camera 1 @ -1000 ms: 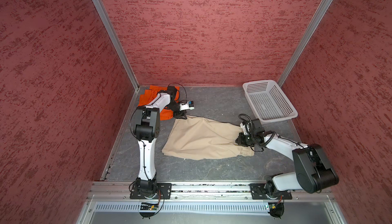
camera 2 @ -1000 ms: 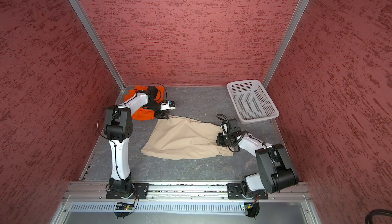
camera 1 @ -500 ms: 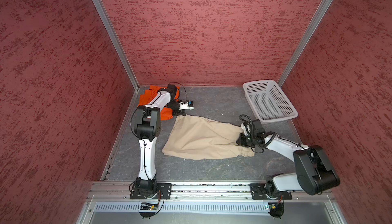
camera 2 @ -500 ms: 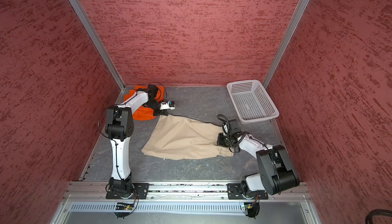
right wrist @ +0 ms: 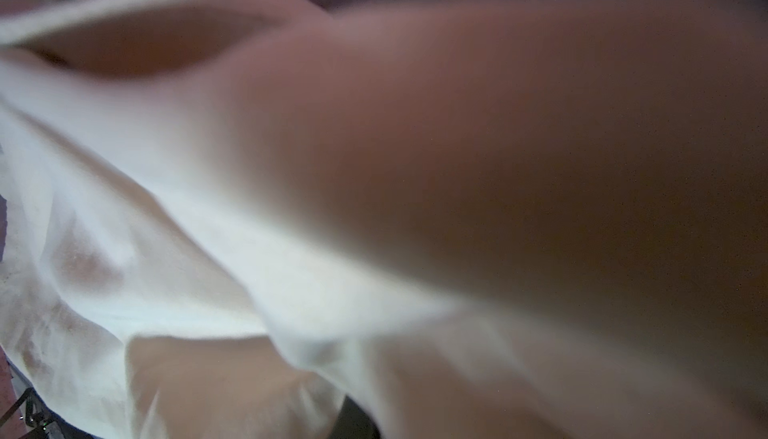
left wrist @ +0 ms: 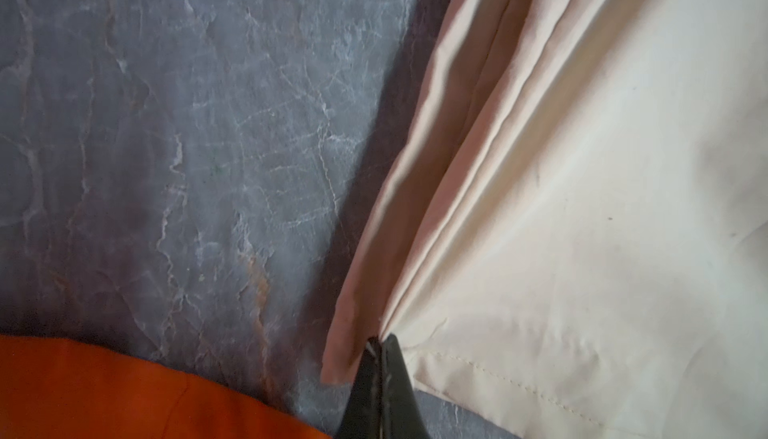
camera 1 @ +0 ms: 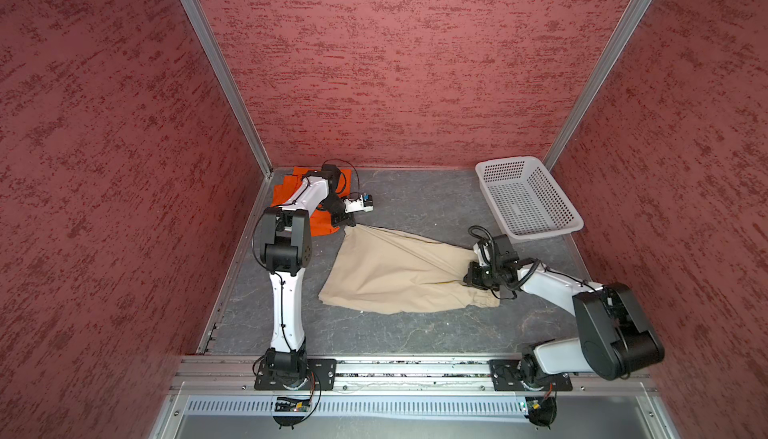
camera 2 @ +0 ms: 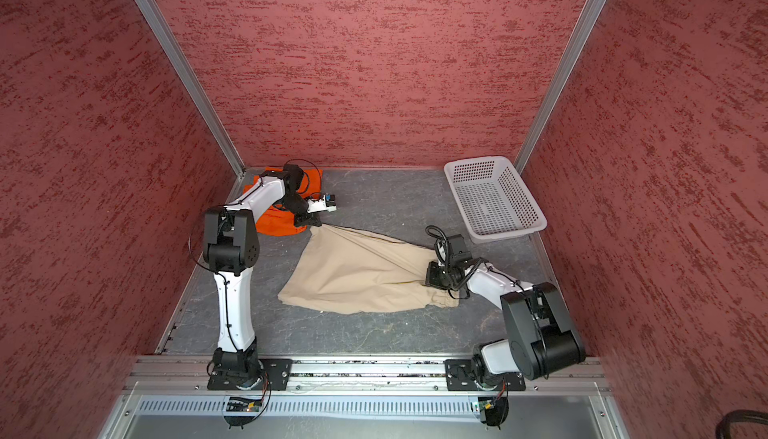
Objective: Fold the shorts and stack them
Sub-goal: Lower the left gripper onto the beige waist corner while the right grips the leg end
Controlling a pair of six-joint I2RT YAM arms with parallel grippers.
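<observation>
The left hand point(left wrist: 376, 343) closed on the far-left corner of the beige shorts point(camera 1: 390, 270), pinching the hem and gathering the cloth there into narrow pleats.

On my left wrist feed I saw the left gripper point(left wrist: 376, 347) at the lower middle of the frame, its dark fingertips pressed together on a hem corner of the beige shorts point(left wrist: 582, 208), with creases fanning from the pinch toward the upper right. The orange shorts point(left wrist: 104, 391) filled the lower left corner, apart from the beige cloth. Grey veined tabletop point(left wrist: 187, 125) lay between them and across the left half.
</observation>
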